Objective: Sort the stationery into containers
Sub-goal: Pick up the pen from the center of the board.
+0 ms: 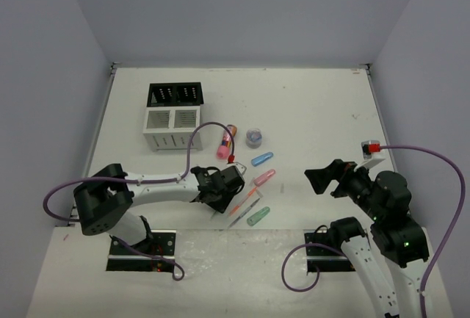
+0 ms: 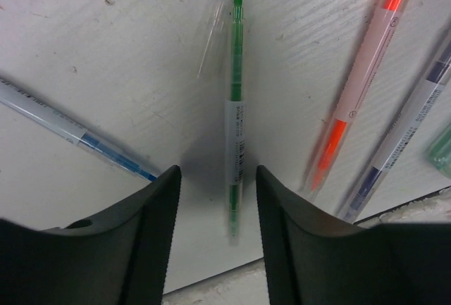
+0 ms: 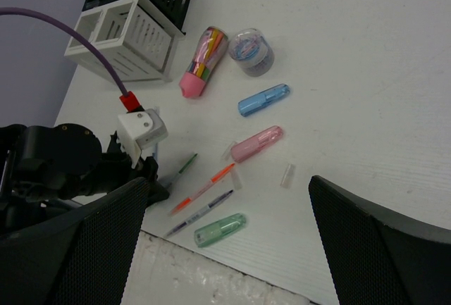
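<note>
left arm [image 1: 158, 183]: white link, black joint housings, purple cable [image 1: 209, 128] ending in red plug [image 1: 232, 159]. right arm [image 1: 388, 211]: same black-and-white build, green leds [image 1: 402, 245], second purple cable [image 1: 411, 148], white wrist block [image 1: 372, 152]. fingers [image 3: 384, 249] black, finely textured. black base plates [image 1: 121, 259].

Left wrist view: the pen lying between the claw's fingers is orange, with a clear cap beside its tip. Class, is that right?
No. The pen between the fingers of the left claw is green, not orange; the orange pen lies further right. The clear cap does lie beside its tip. The left wrist view shows this.
</note>
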